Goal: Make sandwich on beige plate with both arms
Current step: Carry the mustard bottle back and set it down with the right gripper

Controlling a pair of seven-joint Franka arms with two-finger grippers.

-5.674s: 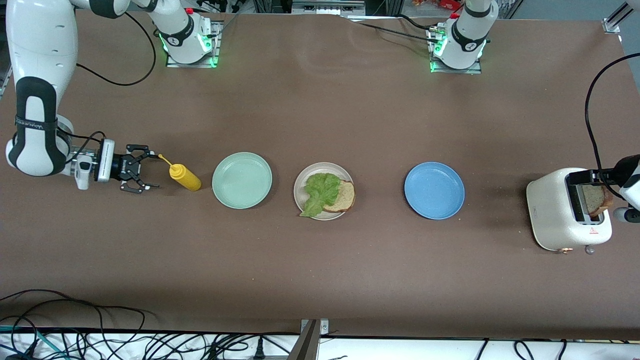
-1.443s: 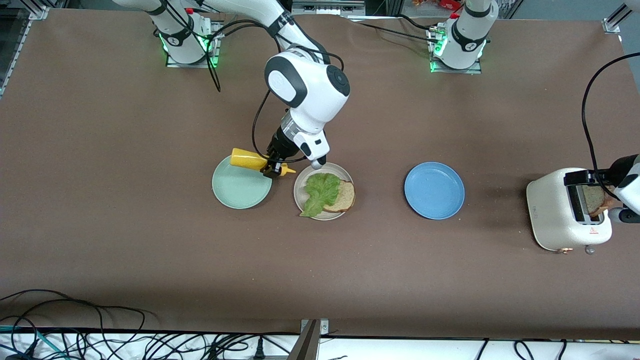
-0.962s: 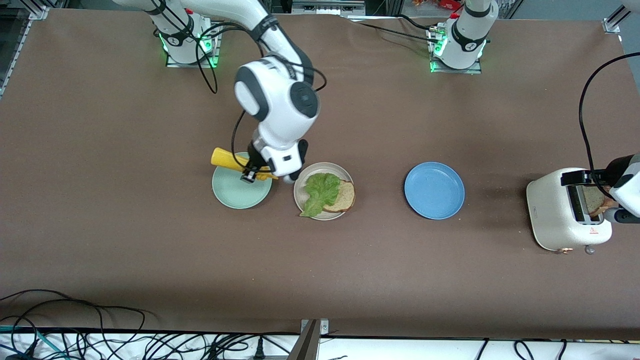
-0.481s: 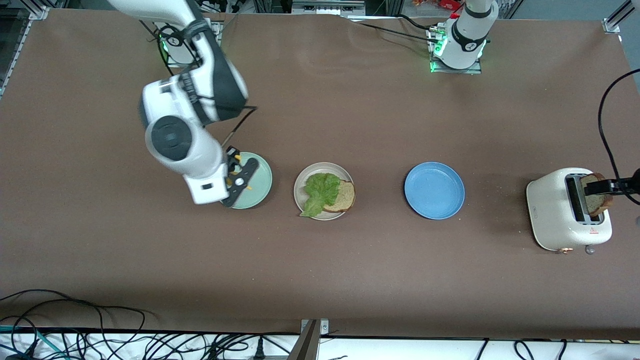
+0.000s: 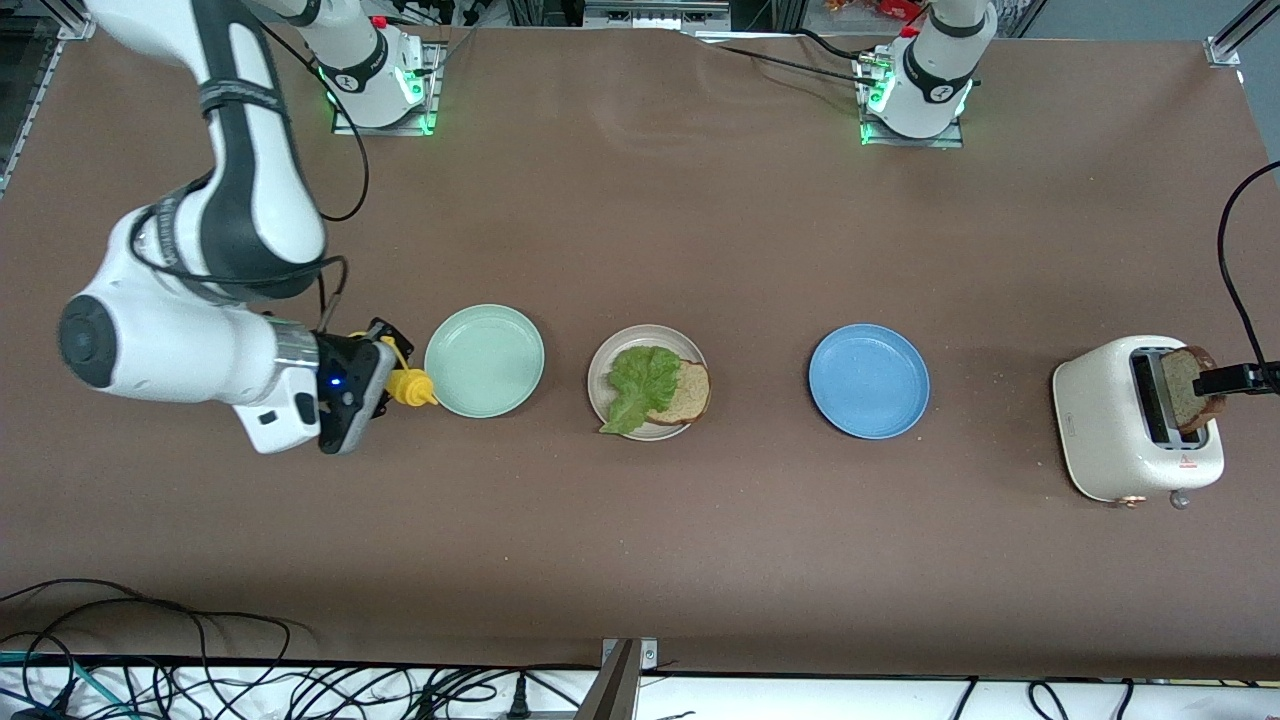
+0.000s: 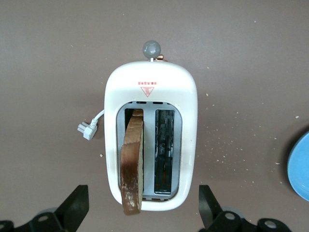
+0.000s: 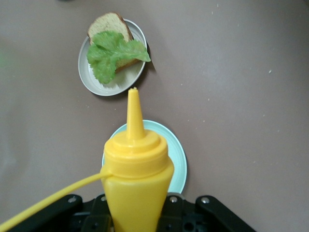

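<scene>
The front camera looks down from high across the table [image 5: 640,230], bases along the frame's top. The left wrist camera looks straight down, close on the toaster [image 6: 152,140], centre frame. The right wrist camera looks along the yellow bottle [image 7: 136,179] at the mint plate [image 7: 176,154] and beige plate [image 7: 91,79], upper left; both show mid-frame in the front view.

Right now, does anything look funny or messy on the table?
Yes: the lettuce droops over the rim of the beige plate, hiding part of the bread slice. The second slice leans crooked, half out of the toaster.
</scene>
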